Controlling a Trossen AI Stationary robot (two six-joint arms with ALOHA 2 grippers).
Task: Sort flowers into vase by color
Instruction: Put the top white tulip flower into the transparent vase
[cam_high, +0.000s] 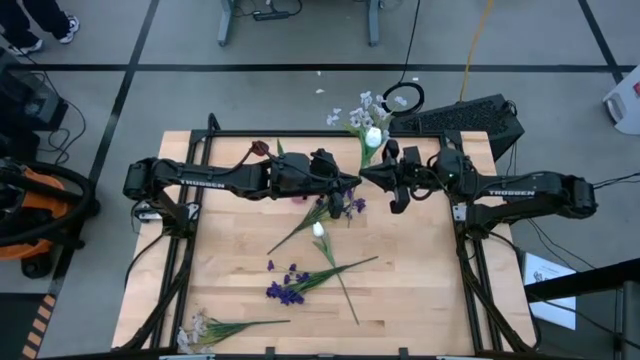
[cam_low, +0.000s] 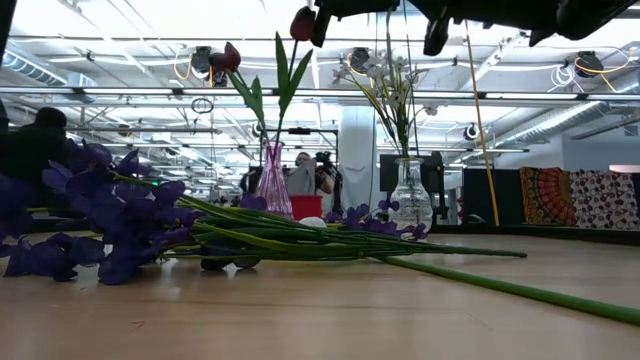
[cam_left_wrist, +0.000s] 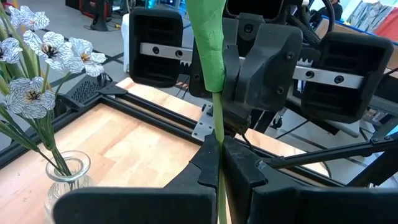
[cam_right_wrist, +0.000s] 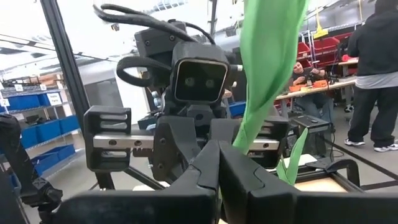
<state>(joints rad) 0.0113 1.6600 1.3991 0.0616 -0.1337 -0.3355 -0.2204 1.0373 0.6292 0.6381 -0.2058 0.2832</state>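
From above I see both grippers meet over the worktop's (cam_high: 240, 300) centre — wrist views show left gripper (cam_left_wrist: 219, 163) pinching one green stem (cam_left_wrist: 211, 56), its blossom cut off.

Two matte black jointed arms are seen, each lettered TROSSEN in white. Black cables are looped over the wrists; blocky grippers carry silver screwed rails.

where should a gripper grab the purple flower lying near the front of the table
Grip the purple flower on its bare green stem, partway between blossoms and tip, coming straight down from above. It lies flat on the table; the blossom cluster is soft and bulky. Set the fingers across the stem, away from where the white tulip's stem crosses it.
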